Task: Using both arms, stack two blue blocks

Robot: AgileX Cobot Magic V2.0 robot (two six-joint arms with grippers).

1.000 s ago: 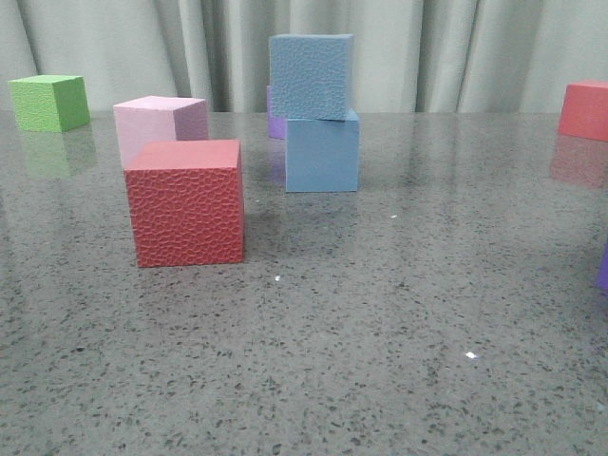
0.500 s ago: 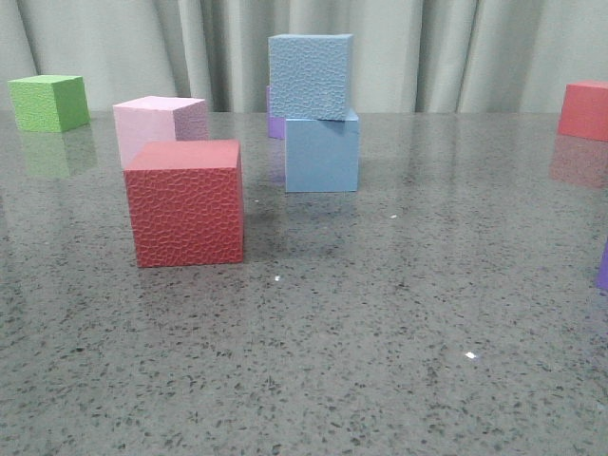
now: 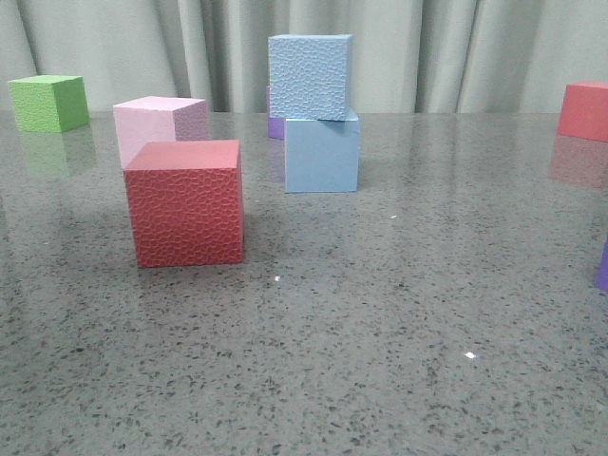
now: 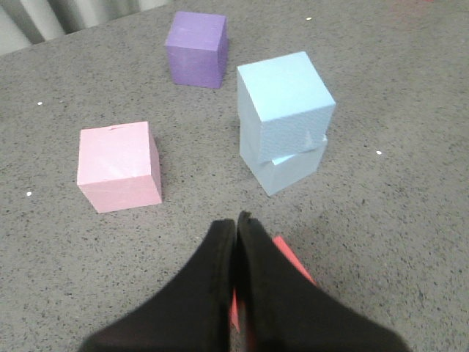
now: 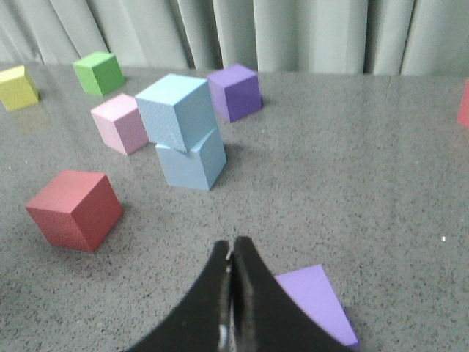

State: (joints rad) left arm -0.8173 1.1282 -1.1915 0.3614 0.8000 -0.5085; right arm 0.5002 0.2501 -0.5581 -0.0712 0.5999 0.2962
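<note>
Both grippers are sitting closed and empty, the left gripper and right gripper each with fingers pressed together, clear of the stack. Across the last second nothing is shifting: the pebbled blue block is resting on the smooth blue block, slightly offset and twisted, near the table's far side. Judgement: stacking is looking complete and stable.
</note>
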